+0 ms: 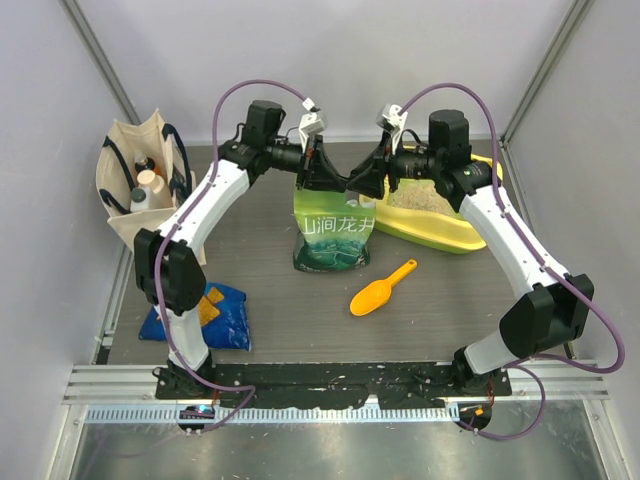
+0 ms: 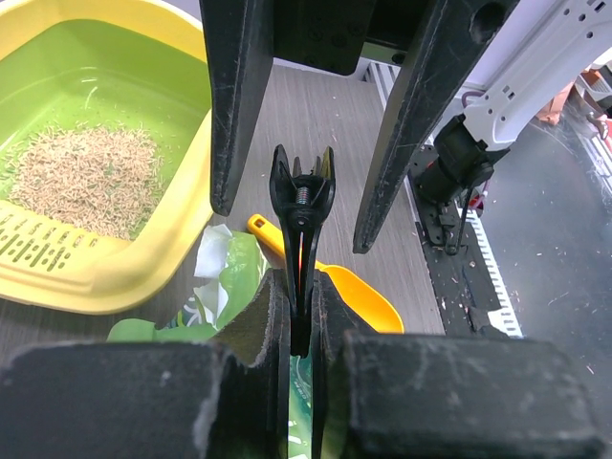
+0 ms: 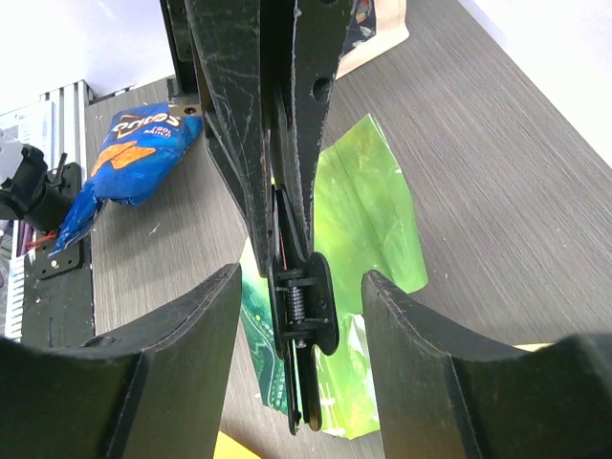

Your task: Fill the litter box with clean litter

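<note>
One clip (image 2: 302,206), pinched by left gripper (image 2: 300,292) (right gripper (image 3: 301,285) straddles it).

The right arm (image 1: 500,235) hides part of the litter box (image 1: 440,235). The left gripper (image 2: 301,320) conceals the base of the clip (image 2: 302,201). The contents of the tote bag (image 1: 120,215) are too small to identify.

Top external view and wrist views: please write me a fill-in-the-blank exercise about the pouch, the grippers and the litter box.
1. The left gripper is shut on a black ____ above the green pouch.
2. The right gripper is ____, its fingers on either side of what the left one holds.
3. The clean litter lies in the ____ basin of the litter box.
4. The scoop on the table is ____.
Missing words: clip, open, green, orange.
</note>
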